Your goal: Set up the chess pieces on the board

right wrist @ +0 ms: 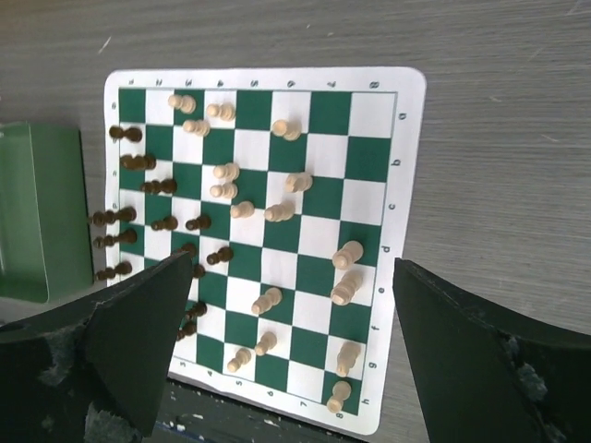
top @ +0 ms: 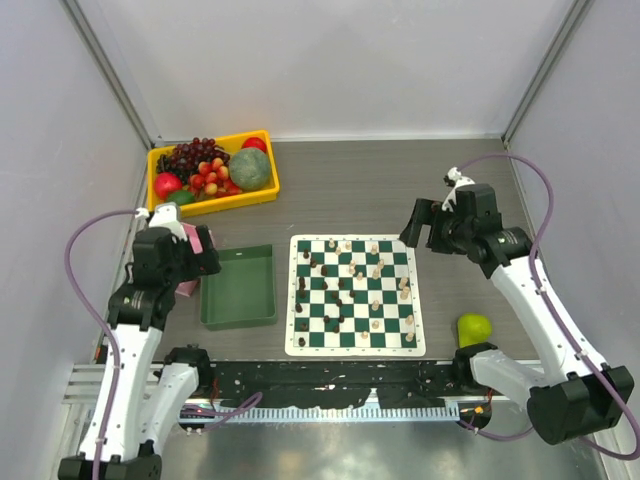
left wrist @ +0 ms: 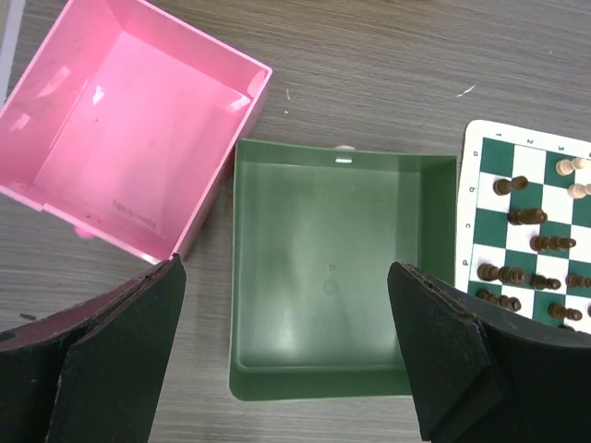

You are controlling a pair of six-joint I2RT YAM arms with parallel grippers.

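Nearest, the right gripper stood wide apart, empty, facing the board; the left gripper gaped too. The chess pieces looked light, rigid, tippy: pinch mid-body.

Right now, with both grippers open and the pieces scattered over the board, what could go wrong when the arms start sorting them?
1. Some cream chess pieces stand close together; the right gripper, open wide, could topple neighbours while closing on one.
2. Several dark chess pieces stand at the edge of the chessboard beside the green tray; a nudge might push them off.
3. The left gripper hovers over the tray, so reaching across could clip it.
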